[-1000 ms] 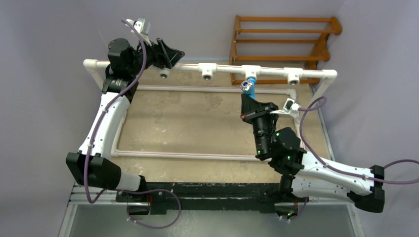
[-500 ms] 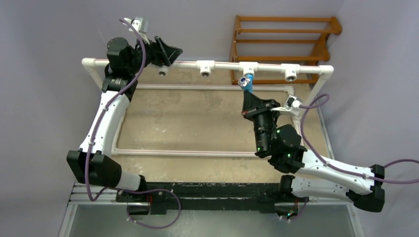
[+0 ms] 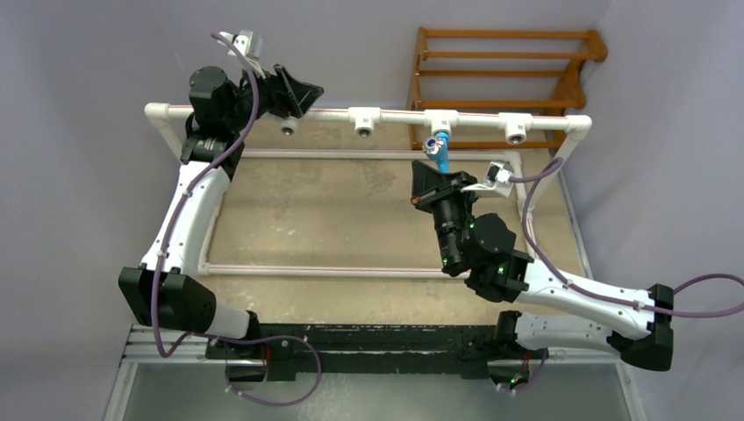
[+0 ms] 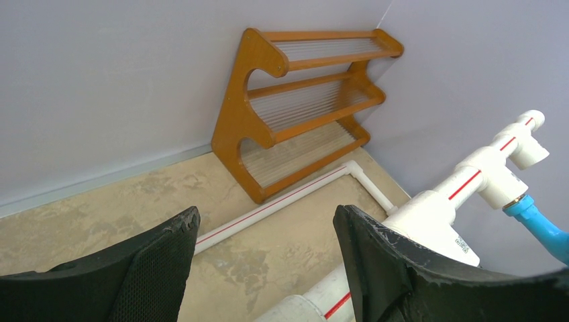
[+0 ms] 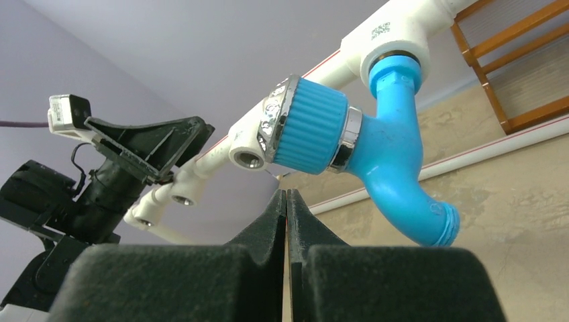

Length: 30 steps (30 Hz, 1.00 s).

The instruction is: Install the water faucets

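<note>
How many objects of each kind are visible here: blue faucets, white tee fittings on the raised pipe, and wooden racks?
Blue faucet: 1
White tee fittings: 4
Wooden rack: 1
Total: 6

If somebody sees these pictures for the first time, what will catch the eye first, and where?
The bright blue faucet stands out most, hanging from a tee of the white pipe at the far side of the table. Just beneath it the right gripper is shut on nothing, while the left gripper is open at the pipe's left end. An orange wooden rack stands in the far right corner.
</note>
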Motion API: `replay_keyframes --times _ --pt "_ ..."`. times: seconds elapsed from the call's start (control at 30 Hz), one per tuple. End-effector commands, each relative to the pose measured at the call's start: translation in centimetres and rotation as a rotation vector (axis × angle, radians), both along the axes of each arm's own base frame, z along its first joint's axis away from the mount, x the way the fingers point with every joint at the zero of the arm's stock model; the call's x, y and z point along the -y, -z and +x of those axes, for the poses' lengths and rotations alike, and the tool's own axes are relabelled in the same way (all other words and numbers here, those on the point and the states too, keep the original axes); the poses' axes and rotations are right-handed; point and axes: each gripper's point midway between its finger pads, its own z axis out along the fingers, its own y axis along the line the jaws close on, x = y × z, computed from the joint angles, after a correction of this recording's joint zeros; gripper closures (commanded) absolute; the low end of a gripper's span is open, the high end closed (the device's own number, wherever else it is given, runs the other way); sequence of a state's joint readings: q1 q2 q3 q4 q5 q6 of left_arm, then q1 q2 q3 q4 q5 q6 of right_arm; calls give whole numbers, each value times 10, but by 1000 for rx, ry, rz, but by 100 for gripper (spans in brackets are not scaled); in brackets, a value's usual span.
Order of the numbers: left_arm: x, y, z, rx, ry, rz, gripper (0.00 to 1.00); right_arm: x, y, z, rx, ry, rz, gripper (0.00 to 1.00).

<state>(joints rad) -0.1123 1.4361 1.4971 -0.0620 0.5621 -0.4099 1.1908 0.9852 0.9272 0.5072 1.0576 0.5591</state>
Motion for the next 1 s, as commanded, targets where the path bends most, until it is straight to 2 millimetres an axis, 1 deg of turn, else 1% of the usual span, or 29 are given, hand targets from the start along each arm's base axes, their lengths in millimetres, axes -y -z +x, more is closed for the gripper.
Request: replay_keyframes --times 0.0,0.37,0.53,0.67,0.73,0.83,0.97 --pt "-17 104 8 -359 -67 37 27 16 -25 1 9 65 113 100" --pt "-17 104 8 -358 -64 34 27 37 -37 8 4 211 127 100" --pt "-18 105 8 -362 -65 33 27 51 -32 9 -33 289 133 100" --pt "-18 105 8 -362 -65 33 27 65 -24 7 -67 346 128 100" --pt "-18 106 9 -363 -65 33 27 70 -22 5 -79 357 141 100" --pt "-18 106 8 -364 -63 32 27 80 -13 2 -102 368 131 100" --pt "-17 106 9 -366 -61 31 27 98 -12 -5 -105 376 151 100"
